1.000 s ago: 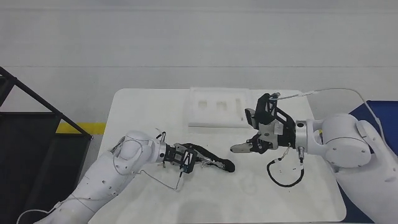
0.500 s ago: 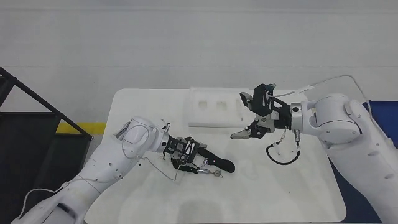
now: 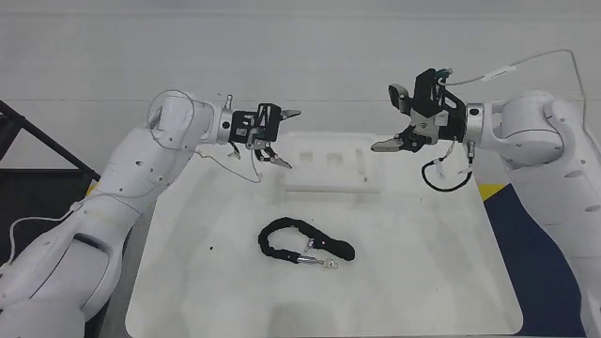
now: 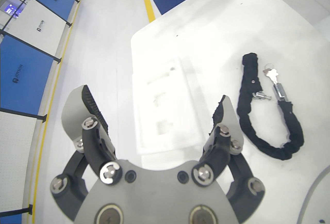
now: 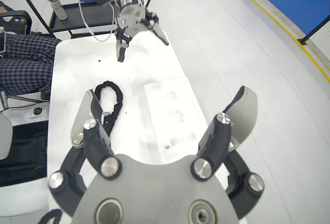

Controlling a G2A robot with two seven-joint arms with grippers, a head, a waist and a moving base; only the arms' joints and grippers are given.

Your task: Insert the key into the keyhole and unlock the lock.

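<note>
While lock [image 3: 334, 245] (key [image 4: 270, 74] attached) lies flat, left end effector [image 4: 152, 95], right end effector [image 5: 165, 93] wide open, well away.

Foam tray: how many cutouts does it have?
3 cutouts in a row along the foam tray: one at its left end, one in the middle, one at its right end. None looks hidden.

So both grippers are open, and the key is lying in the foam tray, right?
Not quite: the key is not in the foam tray but at the metal end of the chain lock on the table, per the left wrist view. The left gripper and right gripper are open.
</note>
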